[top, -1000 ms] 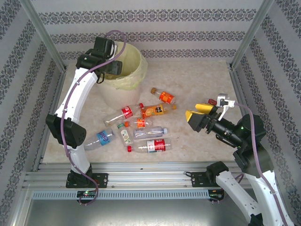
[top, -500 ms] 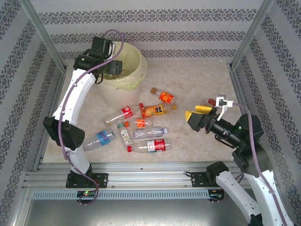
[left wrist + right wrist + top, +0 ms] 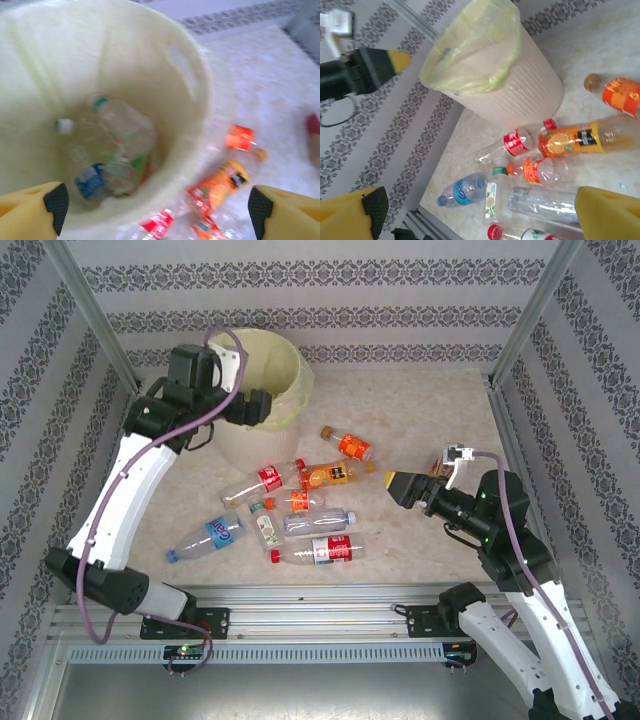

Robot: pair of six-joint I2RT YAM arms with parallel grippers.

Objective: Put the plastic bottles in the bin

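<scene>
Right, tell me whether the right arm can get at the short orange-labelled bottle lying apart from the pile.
Probably yes: the right hand is open, and bare table lies between it and that bottle.

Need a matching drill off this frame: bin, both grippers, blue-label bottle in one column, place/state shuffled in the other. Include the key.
Column A
1. bin
2. left gripper
3. right gripper
4. blue-label bottle

Column B
a. lying flat, left end of the loose bottles
b. open, to the right of the loose bottles
c. upright, with binned bottles inside
d. open, by the bin's rim

Pairs: 1-c, 2-d, 3-b, 4-a
</scene>
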